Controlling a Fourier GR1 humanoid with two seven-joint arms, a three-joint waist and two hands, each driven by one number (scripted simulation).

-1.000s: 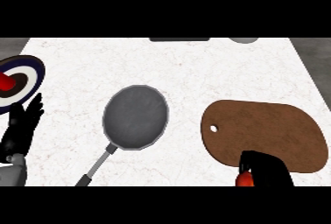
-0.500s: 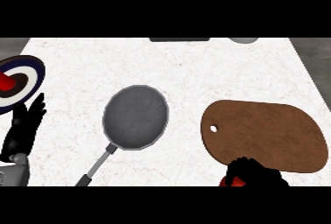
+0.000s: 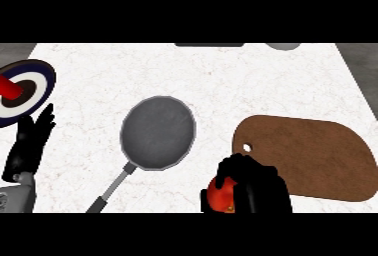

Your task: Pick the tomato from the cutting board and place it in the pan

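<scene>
The red tomato (image 3: 219,196) shows near the lower edge, with my right hand (image 3: 252,186) curled round it and covering most of it. Hand and tomato sit just left of the brown cutting board (image 3: 310,154), which has nothing on it. The grey pan (image 3: 158,132) lies at the middle, its handle (image 3: 112,190) pointing toward the lower left. The tomato is to the right of the pan, below its rim and apart from it. My left hand (image 3: 31,142) rests open at the left edge, fingers up.
A dark blue and white plate (image 3: 22,91) with a red object (image 3: 9,89) on it stands at the far left, above my left hand. A dark item (image 3: 210,45) and a grey round item (image 3: 284,46) sit at the counter's far edge.
My right hand has carried the tomato left and up, from the board's lower edge to the counter between board and pan. The left hand has barely moved.
</scene>
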